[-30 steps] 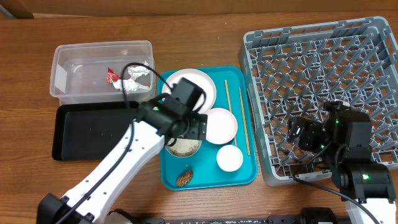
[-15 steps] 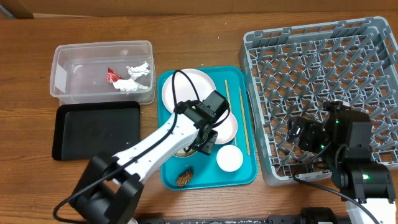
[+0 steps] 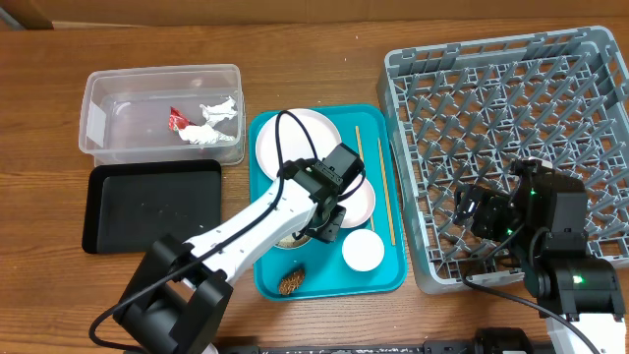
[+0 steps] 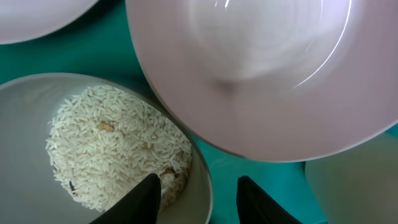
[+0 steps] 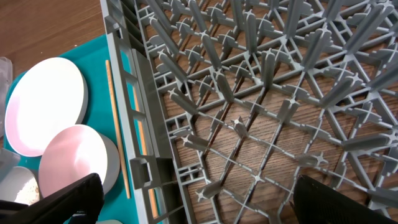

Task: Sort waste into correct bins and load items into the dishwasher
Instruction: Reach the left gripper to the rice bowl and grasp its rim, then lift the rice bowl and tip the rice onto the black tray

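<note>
1. Black tray (image 3: 147, 206): it lies well off to the left of the left claw (image 4: 199, 182). I judge it the likely bin for the rice, though that is unconfirmed.
2. Left claw: the jaws are parted and grasp nothing. One finger (image 4: 144, 200) hangs inside the rice bowl (image 4: 28, 118) and the other outside, with the rim between them. I see neither pad touching it.
3. Rice bowl: it sits on the teal tray (image 3: 329, 280) directly under the claw.
   - I judge it stiff glazed ware, slick to the pads and breakable if dropped.
   - It looks only moderately heavy, with the rice (image 4: 112, 143) heaped toward the claw's side.
   - The best hold is a firm pinch on the rim wall, just where the jaws straddle it.
   - The grains are loose and will slide if the bowl tilts, so I would carry it level.
4. Second bowl (image 4: 261, 68): empty, just beyond the outer finger and close beside the rice bowl. I cannot tell whether the two touch, and a lift could knock it.
5. Right claw (image 5: 196, 186): the jaws are spread wide and empty over the rack (image 5: 249, 74). The rice bowl lies well to its left.
</note>
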Motion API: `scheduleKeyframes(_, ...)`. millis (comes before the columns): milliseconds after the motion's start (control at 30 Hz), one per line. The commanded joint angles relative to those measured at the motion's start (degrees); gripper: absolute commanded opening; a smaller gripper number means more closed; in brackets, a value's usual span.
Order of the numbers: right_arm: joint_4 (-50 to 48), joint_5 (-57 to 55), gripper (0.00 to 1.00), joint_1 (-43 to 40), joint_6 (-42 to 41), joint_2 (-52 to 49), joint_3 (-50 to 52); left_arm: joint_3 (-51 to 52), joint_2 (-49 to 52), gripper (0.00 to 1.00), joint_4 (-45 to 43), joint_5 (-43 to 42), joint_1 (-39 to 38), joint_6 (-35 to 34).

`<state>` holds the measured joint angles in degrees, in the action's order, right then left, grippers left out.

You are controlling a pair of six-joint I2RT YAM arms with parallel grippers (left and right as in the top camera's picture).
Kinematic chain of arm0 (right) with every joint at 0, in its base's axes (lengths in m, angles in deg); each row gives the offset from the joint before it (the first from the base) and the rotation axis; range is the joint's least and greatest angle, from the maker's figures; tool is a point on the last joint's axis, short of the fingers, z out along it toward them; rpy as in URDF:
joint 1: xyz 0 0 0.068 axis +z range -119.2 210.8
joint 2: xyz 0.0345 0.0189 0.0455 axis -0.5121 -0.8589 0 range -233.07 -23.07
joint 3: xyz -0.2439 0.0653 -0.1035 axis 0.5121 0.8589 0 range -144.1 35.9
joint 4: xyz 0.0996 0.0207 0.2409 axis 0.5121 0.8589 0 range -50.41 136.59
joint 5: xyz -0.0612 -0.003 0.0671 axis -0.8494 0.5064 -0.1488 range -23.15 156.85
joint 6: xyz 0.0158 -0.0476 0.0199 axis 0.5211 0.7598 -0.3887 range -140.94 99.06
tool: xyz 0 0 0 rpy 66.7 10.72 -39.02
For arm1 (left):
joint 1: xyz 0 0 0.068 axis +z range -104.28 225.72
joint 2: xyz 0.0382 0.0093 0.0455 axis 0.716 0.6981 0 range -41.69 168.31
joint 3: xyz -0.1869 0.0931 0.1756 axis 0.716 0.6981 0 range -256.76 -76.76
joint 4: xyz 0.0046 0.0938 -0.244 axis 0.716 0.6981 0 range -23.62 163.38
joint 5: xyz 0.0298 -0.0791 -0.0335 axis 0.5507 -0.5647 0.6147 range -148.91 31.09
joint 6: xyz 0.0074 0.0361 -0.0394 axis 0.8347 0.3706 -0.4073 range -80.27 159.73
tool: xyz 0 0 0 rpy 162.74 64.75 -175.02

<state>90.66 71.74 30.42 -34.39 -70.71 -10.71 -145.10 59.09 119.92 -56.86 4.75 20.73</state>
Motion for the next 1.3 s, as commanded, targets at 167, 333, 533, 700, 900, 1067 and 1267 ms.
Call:
scheduleKeyframes(167, 0.0, -0.5, 1.0, -0.2, 0.3, 0.5, -1.5, 0.8, 4.0, 0.24, 0.4, -1.7, -1.6, -0.5)
scheduleKeyframes(333, 0.1, -0.5, 1.0, -0.2, 0.3, 0.5, -1.5, 0.6, 4.1, 0.04, 0.6, -1.4, -1.5, -0.5)
scheduleKeyframes(533, 0.1, -0.5, 1.0, -0.2, 0.4, 0.5, -1.5, -2.9, 4.1, 0.04, 5.4, 3.8, -0.9, -0.8)
scheduleKeyframes(700, 0.1, -0.5, 1.0, -0.2, 0.4, 0.5, -1.5, -9.8, 4.1, 0.04, 10.9, 5.1, -0.9, -0.9)
scheduleKeyframes(900, 0.1, -0.5, 1.0, -0.2, 0.4, 0.5, -1.5, -14.9, 1.9, 0.04, 13.6, 3.6, 0.7, -4.1)
scheduleKeyframes(1067, 0.1, -0.5, 1.0, -0.2, 0.4, 0.5, -1.5, -14.6, -3.8, 0.04, 15.1, 2.4, 4.5, -6.0)
scheduleKeyframes(1267, 0.3, -0.5, 1.0, -0.2, 0.4, 0.5, -1.5, -12.2, -11.8, 0.04, 16.5, 2.6, 10.4, -6.3)
